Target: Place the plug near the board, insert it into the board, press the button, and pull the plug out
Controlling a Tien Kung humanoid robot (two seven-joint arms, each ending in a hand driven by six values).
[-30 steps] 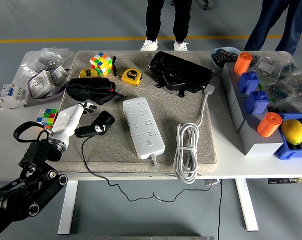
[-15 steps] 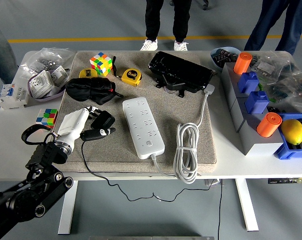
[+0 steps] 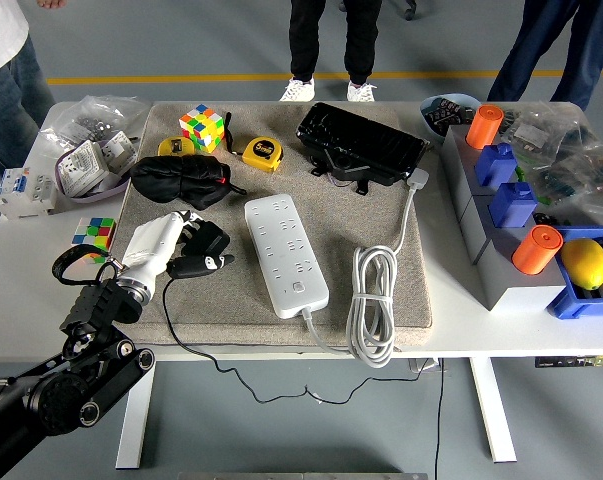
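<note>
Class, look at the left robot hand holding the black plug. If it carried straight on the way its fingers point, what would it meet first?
The left robot hand, closed on the black plug, points right across the mat. It would likely meet the white power strip first, at its left edge, though height is unclear.

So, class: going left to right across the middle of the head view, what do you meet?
Small cube → robot hand → black plug → power strip → coiled white cable → lemon.

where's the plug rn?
Head view, left side of the mat: the black plug sits in the left hand, just left of the white power strip.
</note>
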